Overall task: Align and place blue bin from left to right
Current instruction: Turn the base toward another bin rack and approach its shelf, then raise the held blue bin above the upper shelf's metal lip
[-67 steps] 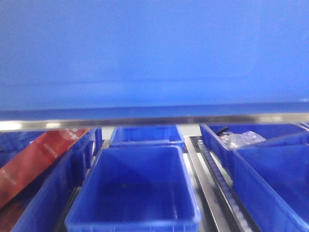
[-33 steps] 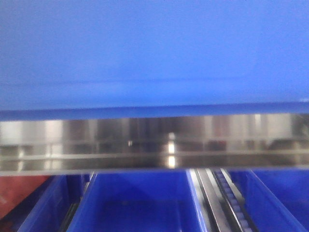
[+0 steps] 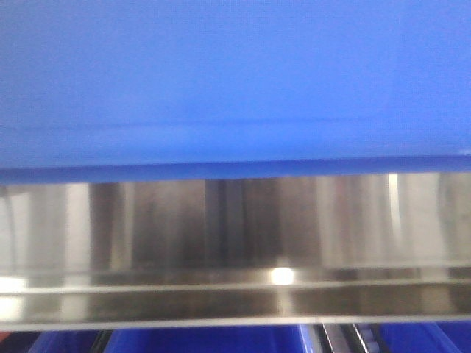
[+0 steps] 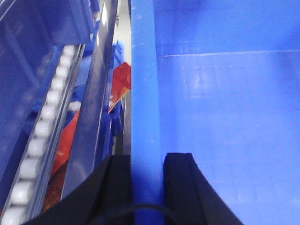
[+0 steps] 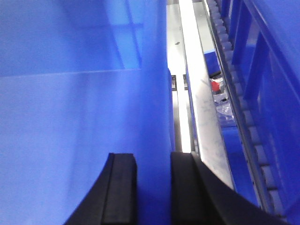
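Observation:
The blue bin [image 3: 235, 81] fills the upper half of the front view, its smooth side panel close to the camera and its bottom edge above a steel shelf rail. In the left wrist view my left gripper [image 4: 147, 161] is shut on the bin's left wall rim [image 4: 144, 93], one black finger outside and one inside. In the right wrist view my right gripper [image 5: 153, 161] is shut on the bin's right wall [image 5: 152, 70] the same way. The bin's inside [image 4: 225, 122] looks empty.
A stainless shelf beam [image 3: 235, 250] spans the front view under the bin. Other blue tubs [image 3: 206, 342] peek out below it. Roller tracks [image 4: 42, 126] [image 5: 234, 70] run along both sides, with red packaging [image 4: 119, 86] at left and more blue bins [image 5: 276, 56] at right.
The bin and the view have risen: the tubs below slid down almost out of sight, and the steel shelf beam now fills the lower half of the front view.

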Controlling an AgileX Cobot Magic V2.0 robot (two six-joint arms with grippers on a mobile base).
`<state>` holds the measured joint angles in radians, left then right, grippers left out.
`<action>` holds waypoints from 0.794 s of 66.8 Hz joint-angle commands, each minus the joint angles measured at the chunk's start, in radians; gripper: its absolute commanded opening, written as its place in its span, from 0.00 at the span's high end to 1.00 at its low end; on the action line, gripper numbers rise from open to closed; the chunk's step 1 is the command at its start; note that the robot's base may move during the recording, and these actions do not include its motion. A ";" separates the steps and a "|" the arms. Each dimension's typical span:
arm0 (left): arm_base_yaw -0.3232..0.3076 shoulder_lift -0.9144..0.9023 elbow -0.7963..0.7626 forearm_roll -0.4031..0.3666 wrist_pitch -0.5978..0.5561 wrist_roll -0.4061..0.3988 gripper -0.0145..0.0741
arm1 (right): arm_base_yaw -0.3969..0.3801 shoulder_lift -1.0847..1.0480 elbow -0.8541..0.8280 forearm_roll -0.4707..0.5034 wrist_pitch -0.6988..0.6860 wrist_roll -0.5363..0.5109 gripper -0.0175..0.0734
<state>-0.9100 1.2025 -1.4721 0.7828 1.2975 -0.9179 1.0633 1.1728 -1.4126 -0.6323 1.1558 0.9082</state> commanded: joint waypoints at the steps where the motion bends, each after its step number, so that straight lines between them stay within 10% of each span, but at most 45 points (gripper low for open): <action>1: -0.011 -0.007 -0.009 0.014 -0.090 0.004 0.96 | 0.008 -0.009 -0.013 -0.029 -0.118 -0.009 0.88; 53: -0.011 -0.007 -0.009 0.014 -0.090 0.004 0.96 | 0.008 -0.009 -0.013 -0.029 -0.118 -0.009 0.88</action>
<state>-0.9100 1.2025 -1.4721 0.7828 1.2975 -0.9179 1.0633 1.1728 -1.4126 -0.6323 1.1558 0.9082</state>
